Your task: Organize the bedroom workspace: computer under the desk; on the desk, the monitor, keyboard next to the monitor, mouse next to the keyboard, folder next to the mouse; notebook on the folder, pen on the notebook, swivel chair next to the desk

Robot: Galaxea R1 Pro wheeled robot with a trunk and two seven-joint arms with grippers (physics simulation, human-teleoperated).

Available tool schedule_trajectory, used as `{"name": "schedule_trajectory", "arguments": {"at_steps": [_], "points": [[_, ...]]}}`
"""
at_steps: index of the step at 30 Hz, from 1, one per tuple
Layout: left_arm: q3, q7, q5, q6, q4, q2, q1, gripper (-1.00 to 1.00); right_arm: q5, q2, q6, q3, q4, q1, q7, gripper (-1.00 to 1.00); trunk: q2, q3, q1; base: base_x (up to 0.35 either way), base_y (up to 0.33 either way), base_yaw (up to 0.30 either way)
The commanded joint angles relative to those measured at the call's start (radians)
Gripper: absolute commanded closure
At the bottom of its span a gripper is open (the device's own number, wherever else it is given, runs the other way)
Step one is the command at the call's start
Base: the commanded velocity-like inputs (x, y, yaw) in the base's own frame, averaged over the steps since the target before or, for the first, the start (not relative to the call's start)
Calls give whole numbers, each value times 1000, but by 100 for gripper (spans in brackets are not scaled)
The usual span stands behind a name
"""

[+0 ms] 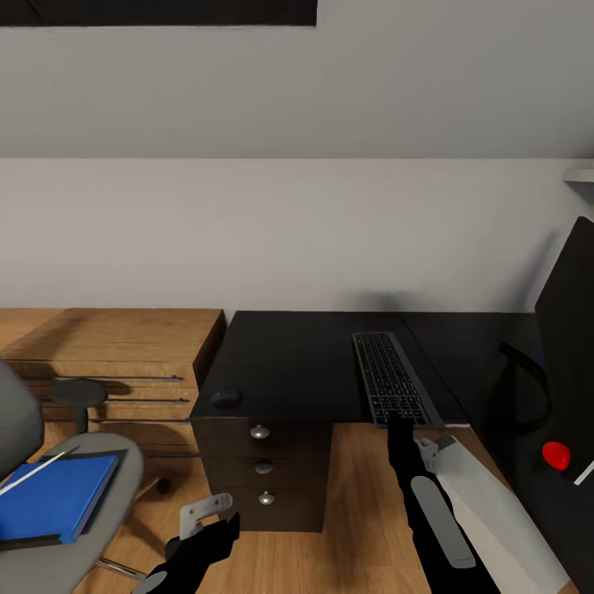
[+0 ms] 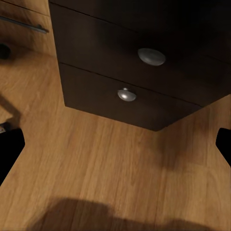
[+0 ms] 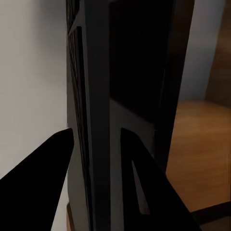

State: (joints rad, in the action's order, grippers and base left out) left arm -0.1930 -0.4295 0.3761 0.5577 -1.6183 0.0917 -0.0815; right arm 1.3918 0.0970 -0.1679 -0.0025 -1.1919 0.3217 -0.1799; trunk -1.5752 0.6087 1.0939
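Observation:
The keyboard (image 1: 388, 378) lies lengthwise on the black desk (image 1: 289, 363), its near end at the front edge. My right gripper (image 1: 399, 424) is shut on the keyboard (image 3: 77, 96) at that end, one finger above it and one below, as the right wrist view (image 3: 96, 132) shows. The mouse (image 1: 225, 398) rests on the desk's front left corner. The monitor (image 1: 571, 330) stands at the far right. The blue folder (image 1: 54, 495) lies on the swivel chair (image 1: 103, 528), with a thin white stick across its corner. My left gripper (image 1: 206, 528) hangs open, low before the drawers (image 2: 118, 149). The computer is under the desk, beside my right arm.
A dark drawer unit (image 1: 264, 470) with round silver knobs (image 2: 151, 56) stands under the desk's left end. A low light-wood shelving counter (image 1: 107, 338) runs along the wall on the left. A small red object (image 1: 556, 454) sits on the desk near the monitor. Wood floor (image 2: 96, 163) lies below.

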Motion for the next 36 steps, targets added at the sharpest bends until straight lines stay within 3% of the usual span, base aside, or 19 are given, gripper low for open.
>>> {"name": "schedule_trajectory", "arguments": {"at_steps": [1,19,36], "points": [[-1,-9,11,2,-2,0,0,-100,7,1,-4,0,-2,0,-3,100,-8,4,4,0,0,0],[-2,-11,11,2,-2,0,0,-100,6,1,-7,-1,-2,0,-4,100,-134,60,73,0,0,0],[3,-10,11,-1,-2,-3,0,-100,4,0,-8,-1,-1,1,-7,100,-134,60,73,0,-37,0]]}}
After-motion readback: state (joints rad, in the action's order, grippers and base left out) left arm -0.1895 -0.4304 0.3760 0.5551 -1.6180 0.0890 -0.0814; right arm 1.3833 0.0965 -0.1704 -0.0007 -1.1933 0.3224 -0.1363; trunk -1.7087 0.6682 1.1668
